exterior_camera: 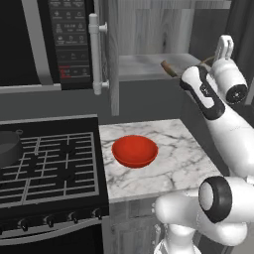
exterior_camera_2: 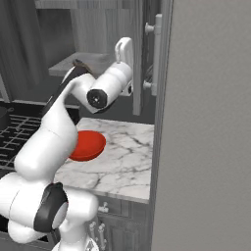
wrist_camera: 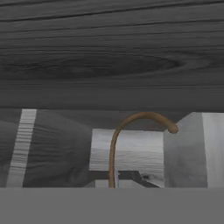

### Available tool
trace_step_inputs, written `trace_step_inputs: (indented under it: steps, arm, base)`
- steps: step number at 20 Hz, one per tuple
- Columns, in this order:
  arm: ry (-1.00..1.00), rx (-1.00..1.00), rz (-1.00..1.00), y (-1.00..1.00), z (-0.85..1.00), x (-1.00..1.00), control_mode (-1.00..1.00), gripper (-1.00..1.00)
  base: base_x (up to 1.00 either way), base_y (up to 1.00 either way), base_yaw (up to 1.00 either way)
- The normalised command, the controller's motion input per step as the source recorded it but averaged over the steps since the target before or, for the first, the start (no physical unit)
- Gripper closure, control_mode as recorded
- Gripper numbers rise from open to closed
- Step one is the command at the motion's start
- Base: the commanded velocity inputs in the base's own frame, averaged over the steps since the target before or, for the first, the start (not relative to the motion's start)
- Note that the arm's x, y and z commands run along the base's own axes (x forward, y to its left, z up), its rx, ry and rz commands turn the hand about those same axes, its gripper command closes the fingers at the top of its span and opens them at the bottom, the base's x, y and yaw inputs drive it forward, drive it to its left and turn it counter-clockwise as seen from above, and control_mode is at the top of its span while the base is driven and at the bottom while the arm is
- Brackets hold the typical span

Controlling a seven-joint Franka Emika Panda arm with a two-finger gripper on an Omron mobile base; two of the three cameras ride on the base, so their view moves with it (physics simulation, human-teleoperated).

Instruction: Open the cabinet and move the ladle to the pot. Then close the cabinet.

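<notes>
The cabinet (exterior_camera: 113,59) stands open, its left door swung out beside its silvery bar handle (exterior_camera: 96,49). My arm reaches onto its lower shelf (exterior_camera: 144,64). The ladle (exterior_camera: 168,68) shows there as a brown end at the shelf's front edge, and again behind my arm (exterior_camera_2: 78,63). In the hand view its thin brown handle (wrist_camera: 131,120) rises from beyond my fingertips and curls into a hook against the wood-grain wall. My gripper (wrist_camera: 116,181) is not holding it. The dark pot (exterior_camera: 7,149) sits on the stove at the far left.
A red bowl (exterior_camera: 135,151) rests on the marble counter (exterior_camera: 183,163) under the cabinet. The black microwave (exterior_camera: 69,39) hangs left of the open door, over the stove grates (exterior_camera: 54,163). The right door (exterior_camera_2: 138,59) stands open beside my wrist. A tall grey panel (exterior_camera_2: 206,122) walls off the right.
</notes>
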Motion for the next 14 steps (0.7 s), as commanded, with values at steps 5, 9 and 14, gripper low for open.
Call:
trace_step_inputs:
  steps: [5, 9, 14]
  arm:
    - [0.51, 0.00, -0.01, 0.49, 0.18, -0.89, -1.00, 1.00]
    - [0.51, 0.00, 0.00, 0.44, 0.46, -0.81, -1.00, 1.00]
    - [0.42, 0.00, 0.00, 0.33, 0.57, -0.72, -1.00, 1.00]
  base:
    - [0.00, 0.00, 0.00]
    - [0.00, 0.00, 0.00]
    - [0.00, 0.00, 0.00]
